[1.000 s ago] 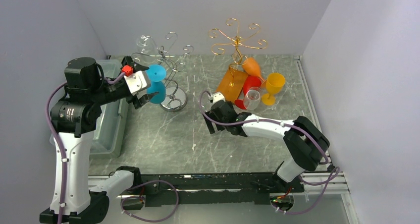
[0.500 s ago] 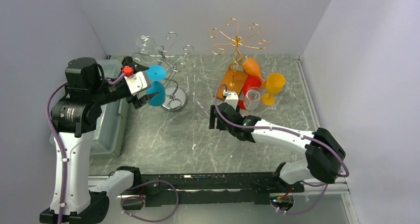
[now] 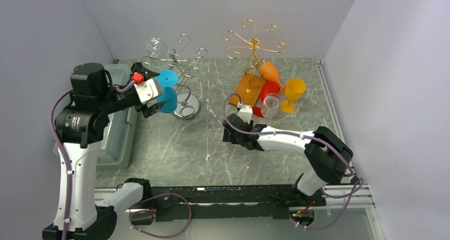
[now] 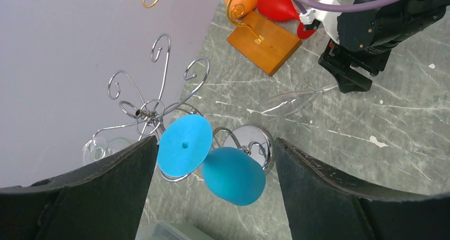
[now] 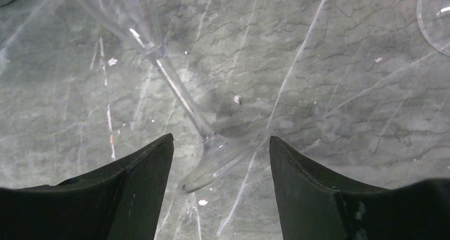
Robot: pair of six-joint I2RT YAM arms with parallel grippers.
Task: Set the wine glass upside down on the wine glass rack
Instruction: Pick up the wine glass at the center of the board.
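**Right gripper poised over the lying glass; grasp not yet made**
The right gripper [image 5: 220, 140] has its jaws spread, straddling the foot end of the clear glass [image 5: 178, 94]. The glass lies on its side on the table [image 5: 345, 91], between the two racks. Neither finger seems to touch it, though clear glass on marble is hard to read. The left gripper [image 4: 216, 144] is spread wide just short of a blue glass [image 4: 233, 176] hanging on the silver rack [image 4: 146, 112]. The next move likely calls for pinching the stem near the foot, lifting, then turning the bowl downward toward a free hook.
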